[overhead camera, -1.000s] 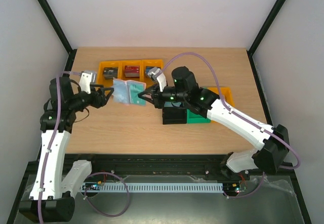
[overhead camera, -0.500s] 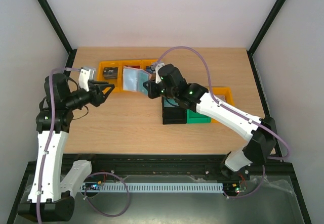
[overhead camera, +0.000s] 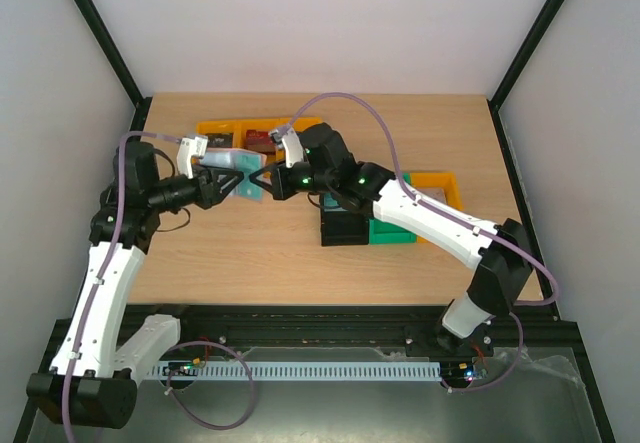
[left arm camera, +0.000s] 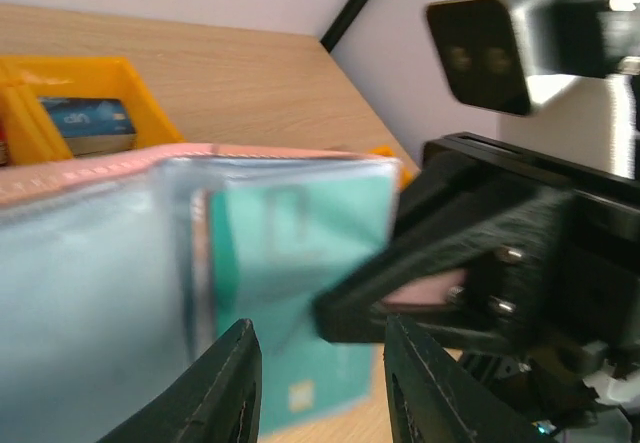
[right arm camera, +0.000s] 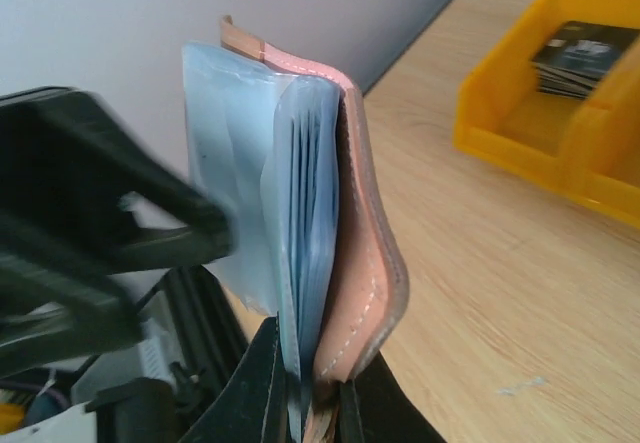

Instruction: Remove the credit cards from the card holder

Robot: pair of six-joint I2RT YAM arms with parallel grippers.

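The card holder (overhead camera: 248, 177) is gripped by one edge in the closed right pincer (overhead camera: 270, 186), above the counter (overhead camera: 250, 253), and its pale sleeves (right arm camera: 240, 183) are turned toward the left pincer (overhead camera: 224, 177), whose jaws are parted just before the teal credit card (left arm camera: 300, 293) lodged in one sleeve.

Yellow bins (overhead camera: 213, 126) are seen along the wooden table's (overhead camera: 250, 253) back, a black box (overhead camera: 345, 230) and green bin (overhead camera: 396, 236) placed nearer.
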